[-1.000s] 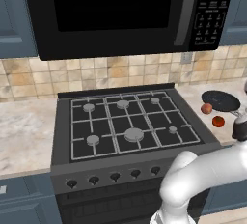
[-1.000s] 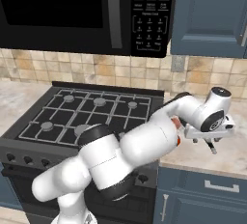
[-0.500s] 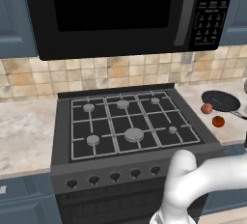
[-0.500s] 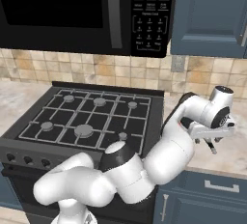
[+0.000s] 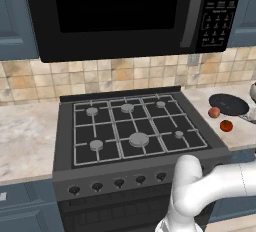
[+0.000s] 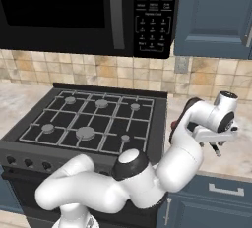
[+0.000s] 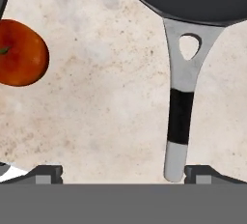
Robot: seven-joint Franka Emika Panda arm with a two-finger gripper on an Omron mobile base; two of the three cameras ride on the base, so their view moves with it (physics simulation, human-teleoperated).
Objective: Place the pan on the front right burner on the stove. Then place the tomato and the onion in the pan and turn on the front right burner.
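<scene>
With our gripper [image 7: 123,172] spread wide above the counter [image 7: 106,102] right of the stove [image 5: 135,126], where the pan [image 5: 228,104] sits, we should centre the jaws over its handle [image 7: 181,107], clear of the tomato [image 7: 20,52], before descending.

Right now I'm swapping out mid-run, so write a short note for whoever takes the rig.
Gripper: open, empty, above the counter near the pan's handle end.
Round black frying pan: on the beige counter right of the dark grey gas stove.
Bright red tomato and orange-brown onion: on the counter beside the pan.
Done: nothing.
Left: pan to small front right burner, load both, turn on.
</scene>
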